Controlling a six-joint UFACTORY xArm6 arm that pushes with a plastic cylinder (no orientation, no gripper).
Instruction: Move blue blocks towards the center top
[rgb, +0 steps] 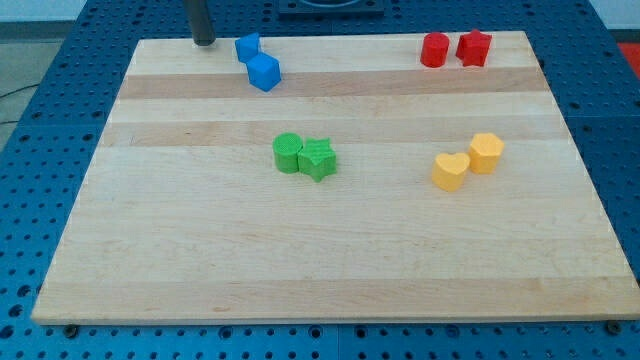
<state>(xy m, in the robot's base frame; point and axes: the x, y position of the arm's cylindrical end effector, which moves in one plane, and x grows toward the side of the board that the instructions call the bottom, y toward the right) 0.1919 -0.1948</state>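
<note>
Two blue blocks sit near the board's top edge, left of centre. The smaller blue block (248, 46) is at the very top. A blue cube (264, 72) lies just below and to its right, almost touching it. My tip (203, 42) stands at the board's top edge, to the left of the small blue block, with a clear gap between them. It touches no block.
A green cylinder (288, 152) and a green star (318, 159) sit together mid-board. A yellow heart (450, 171) and a yellow hexagon block (487, 152) lie at the right. A red cylinder (435, 49) and a red star (474, 47) sit at the top right.
</note>
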